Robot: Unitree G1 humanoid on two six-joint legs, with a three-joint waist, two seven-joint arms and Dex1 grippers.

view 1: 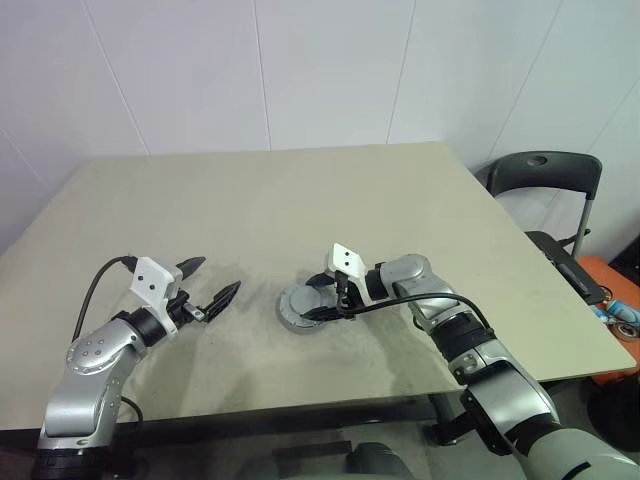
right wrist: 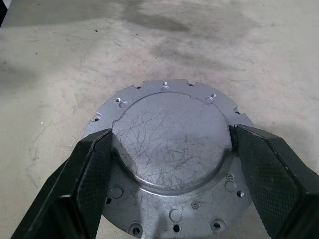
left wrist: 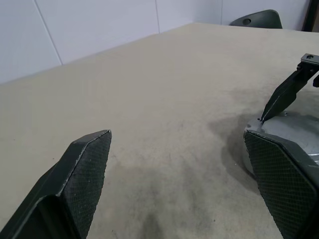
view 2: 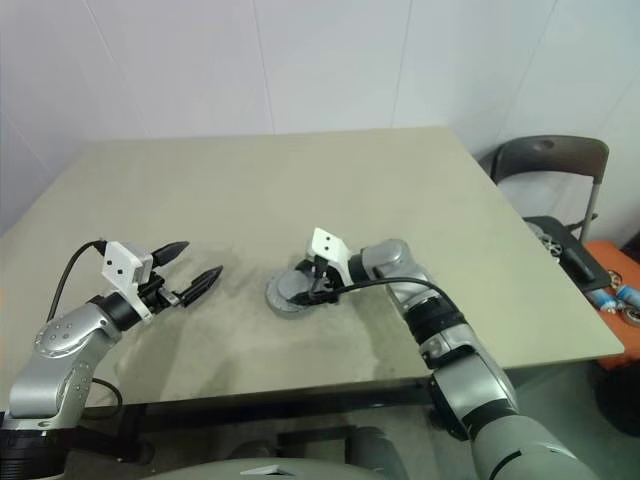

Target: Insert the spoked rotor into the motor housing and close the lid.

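Left gripper [view 1: 213, 283]: I am holding it level above the tan table [view 1: 300, 190], well to the left of the metal part, its fingers spread wide with nothing between them.
Motor housing [view 1: 297, 308]: it is sitting on the table near the front edge, between my two arms, showing a scratched raised disc and a notched flange with small holes.
Right gripper [right wrist: 167, 164]: I am reaching it in from the right and tilting it down over the housing, its two black fingers [right wrist: 89, 169] pressing against opposite sides of the raised disc.
Chair [view 1: 545, 180]: a dark folding one is standing beyond the table's right edge.
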